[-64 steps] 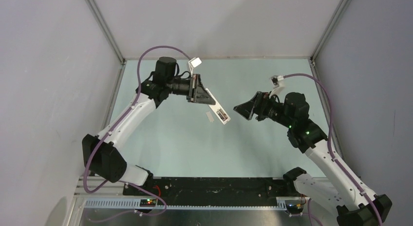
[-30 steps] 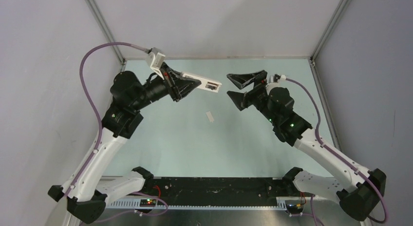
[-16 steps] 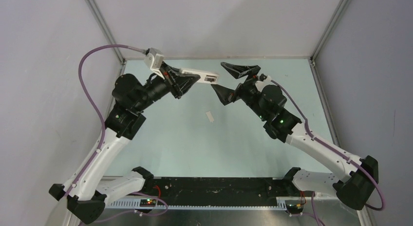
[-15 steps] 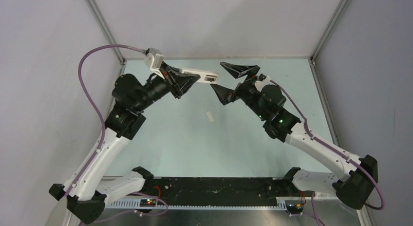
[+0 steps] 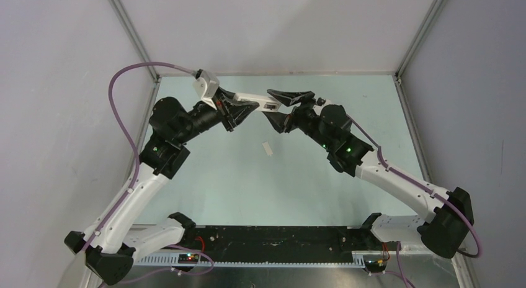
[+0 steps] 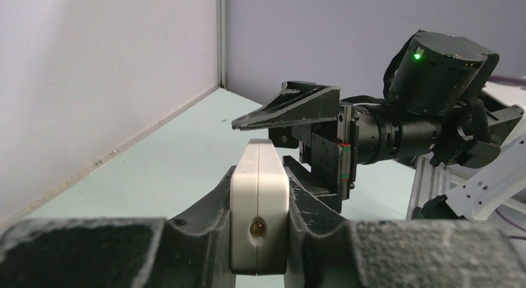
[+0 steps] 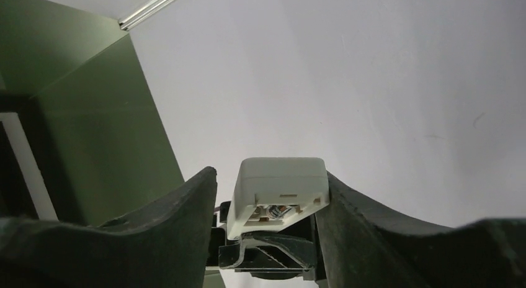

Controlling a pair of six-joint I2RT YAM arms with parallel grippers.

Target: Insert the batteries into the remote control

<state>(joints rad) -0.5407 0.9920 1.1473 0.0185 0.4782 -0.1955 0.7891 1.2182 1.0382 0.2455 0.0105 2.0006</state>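
Note:
My left gripper holds the remote control in the air over the far side of the table, shut on its near end. The slim white bar points right toward my right gripper. That gripper's jaws straddle the remote's free end: the right finger touches it and a gap remains at the left finger. A dark open recess shows on the remote by the right jaws. Something small and round sits inside it; I cannot tell whether it is one of the batteries.
A small flat white cover piece lies on the pale green table below the two grippers. Grey walls with metal corner posts close in the sides and back. Both arms reach inward from the near edge.
My right gripper has moved left onto the remote's free end and its jaws have narrowed around it. My left gripper has risen, still holding the remote.

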